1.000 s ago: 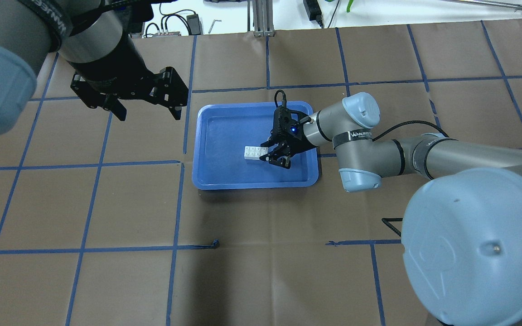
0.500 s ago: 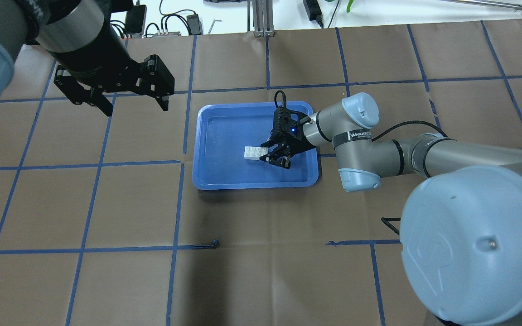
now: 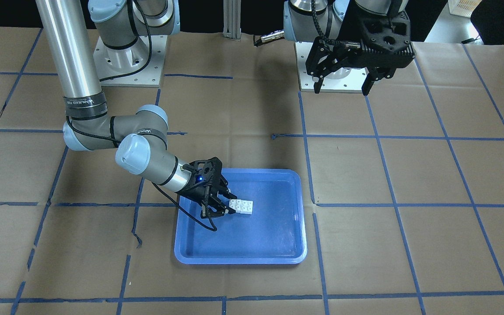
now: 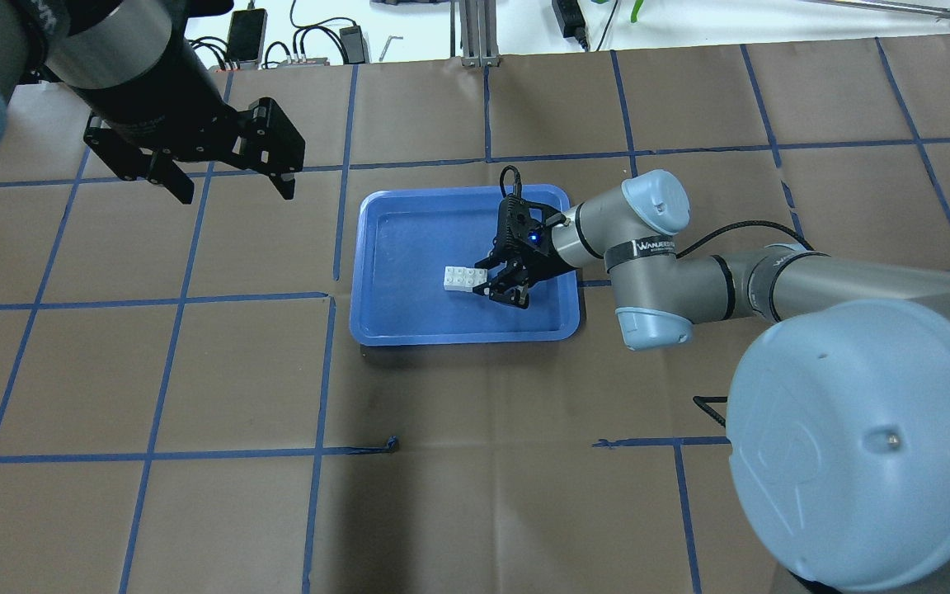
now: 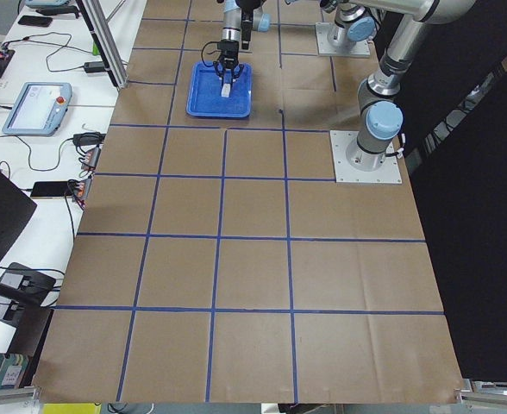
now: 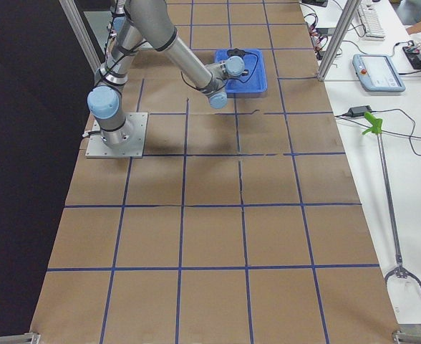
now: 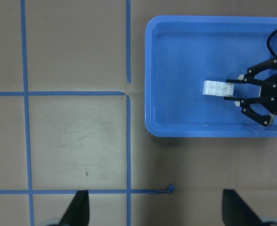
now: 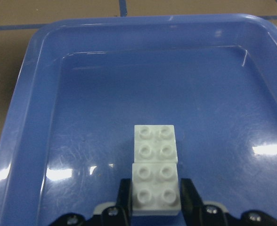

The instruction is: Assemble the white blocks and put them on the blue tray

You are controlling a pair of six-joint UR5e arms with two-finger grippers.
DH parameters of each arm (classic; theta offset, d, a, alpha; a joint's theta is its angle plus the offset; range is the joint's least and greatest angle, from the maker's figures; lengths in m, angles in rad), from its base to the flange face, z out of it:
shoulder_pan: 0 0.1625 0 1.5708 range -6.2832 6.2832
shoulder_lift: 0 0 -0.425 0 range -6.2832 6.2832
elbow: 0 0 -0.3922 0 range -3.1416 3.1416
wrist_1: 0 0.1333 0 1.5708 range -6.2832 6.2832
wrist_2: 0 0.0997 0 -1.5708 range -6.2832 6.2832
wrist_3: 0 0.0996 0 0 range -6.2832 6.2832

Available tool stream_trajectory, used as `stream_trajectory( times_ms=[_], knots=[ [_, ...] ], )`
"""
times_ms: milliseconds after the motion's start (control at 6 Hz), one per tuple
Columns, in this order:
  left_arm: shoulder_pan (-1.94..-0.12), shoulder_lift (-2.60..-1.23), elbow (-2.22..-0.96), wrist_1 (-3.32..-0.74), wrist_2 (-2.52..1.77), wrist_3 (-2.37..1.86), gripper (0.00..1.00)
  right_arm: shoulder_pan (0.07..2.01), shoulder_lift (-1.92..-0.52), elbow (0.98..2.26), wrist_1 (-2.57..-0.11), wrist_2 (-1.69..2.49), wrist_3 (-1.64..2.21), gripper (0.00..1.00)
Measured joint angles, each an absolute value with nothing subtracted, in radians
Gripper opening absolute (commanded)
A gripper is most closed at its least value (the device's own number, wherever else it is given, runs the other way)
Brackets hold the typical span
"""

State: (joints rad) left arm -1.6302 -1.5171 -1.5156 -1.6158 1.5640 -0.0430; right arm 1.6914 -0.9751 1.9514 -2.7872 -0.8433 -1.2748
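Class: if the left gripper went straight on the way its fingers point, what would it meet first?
The left gripper would probably meet the paper-covered table, beside the blue tray; nothing shows between.

Blue tape lines point(image 7: 128, 47) grid the brown paper table cover point(image 4: 524, 495) (creased in places).

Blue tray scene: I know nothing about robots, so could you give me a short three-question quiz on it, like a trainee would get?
1. True or false: the white blocks lie outside the blue tray.
2. The fingers of the right gripper sit: A) on either side of one block, B) on the tray's rim, C) off the tray.
3. Fill in: the left gripper hangs away from the tray, fingers ____.
Key: 1 false; 2 A; 3 open.
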Motion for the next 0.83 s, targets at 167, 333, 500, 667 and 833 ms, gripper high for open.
stream_trajectory(
  times_ms=[167, 333, 500, 667, 833],
  knots=[
    [-1.626, -1.517, -1.516, -1.617, 1.563, -0.036, 0.99, 1.692, -0.976, 1.951, -2.787, -0.843, -1.272, 0.85],
    [-1.624, -1.517, -1.515, -1.617, 1.562, -0.034, 0.99, 1.692, -0.977, 1.95, -2.787, -0.842, -1.27, 0.99],
    [-1.624, -1.517, -1.515, -1.617, 1.562, -0.034, 0.99, 1.691, -0.979, 1.942, -2.786, -0.842, -1.253, 1.0],
    [-1.624, -1.517, -1.516, -1.618, 1.562, -0.034, 0.99, 1.689, -0.983, 1.917, -2.785, -0.844, -1.2, 1.0],
    [-1.624, -1.517, -1.517, -1.618, 1.562, -0.034, 0.99, 1.684, -0.993, 1.879, -2.778, -0.871, -1.118, 1.0]
  ],
)
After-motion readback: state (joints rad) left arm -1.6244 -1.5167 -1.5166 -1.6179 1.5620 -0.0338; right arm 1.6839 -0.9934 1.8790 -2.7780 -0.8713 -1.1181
